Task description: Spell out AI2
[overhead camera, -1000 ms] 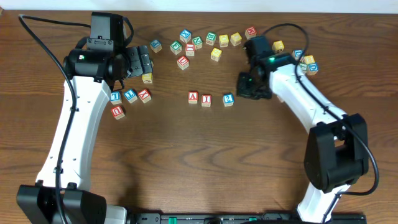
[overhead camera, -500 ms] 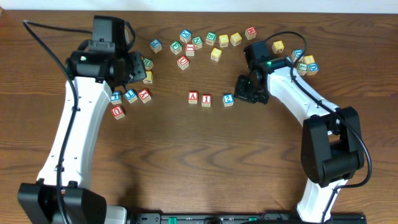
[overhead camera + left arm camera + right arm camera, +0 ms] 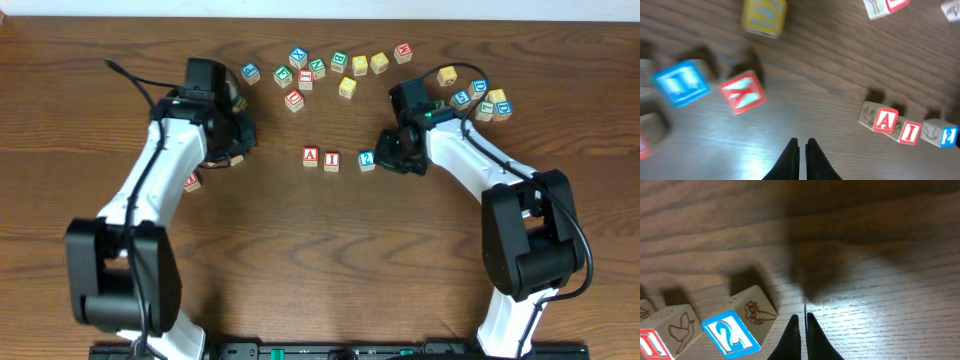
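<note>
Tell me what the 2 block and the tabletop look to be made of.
2 block: probably pale, matte wood. Its side face is a bare light tan with a carrot drawn in dark lines, and the top face carries a blue border and numeral.
Table: dark brown wood or wood-look laminate, I cannot tell which. It has a streaky grain and a mild sheen where the light glares.

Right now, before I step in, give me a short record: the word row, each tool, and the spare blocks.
Word row: A block, I block, 2 block, left to right in the overhead view.
Spacing: the 2 sits a little further from the I than the I from the A.
Left tool: shut, empty, over bare wood near a red Y block.
Right tool: shut, empty, beside the 2 block, not touching.
Spare blocks: scattered along the table's far side.
</note>
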